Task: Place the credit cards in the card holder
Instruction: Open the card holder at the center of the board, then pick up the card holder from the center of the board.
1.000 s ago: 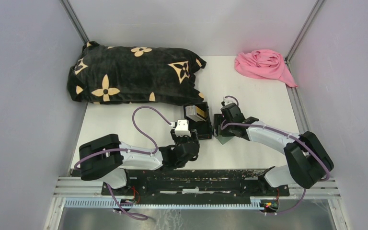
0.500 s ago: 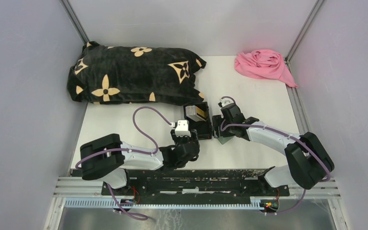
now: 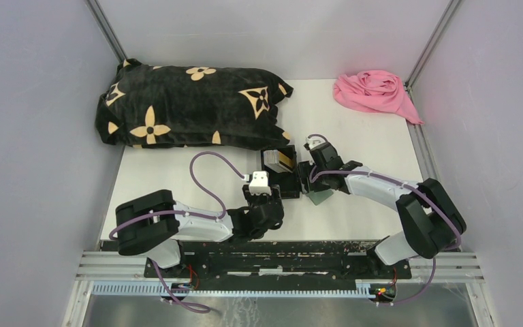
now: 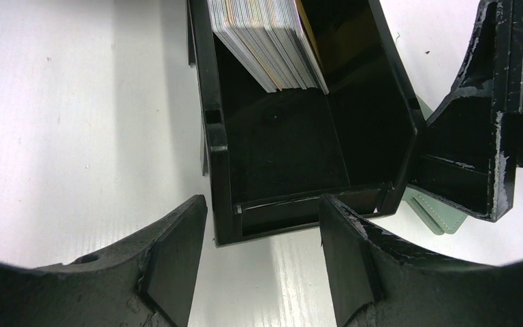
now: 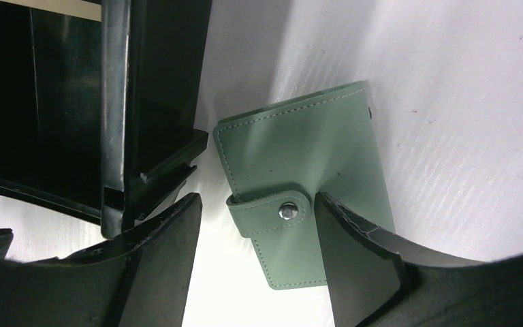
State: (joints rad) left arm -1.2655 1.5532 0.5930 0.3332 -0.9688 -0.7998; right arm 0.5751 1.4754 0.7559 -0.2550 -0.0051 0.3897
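card holder (image 5: 299,143): sage-green, folded, snap tab fastened; flat on the table (image 3: 368,143) about mid-way across, nearer the near edge than the far one; just beside the near right corner of the black box (image 4: 218,136), whether touching it I cannot tell

its long axis: runs roughly along my right fingers, a little tilted; so my jaws span its short width, the snap tab between them

right gripper (image 5: 257,204): directly over the holder, wide, holding nothing; one finger overlaps the holder's right edge in the wrist view, contact not clear

credit cards (image 4: 265,41): a stack on edge, leaning at the far end of the black box; none in the holder yet

left gripper (image 4: 262,204): wide, empty; it straddles the near end wall of the box, the cards well ahead of the fingertips

nearer arm: right for the holder, left for the cards

coming move, as I judge it: the snap must be undone before any card goes in; my right gripper is already placed for that

risk: a flat holder may slide on the table rather than lift
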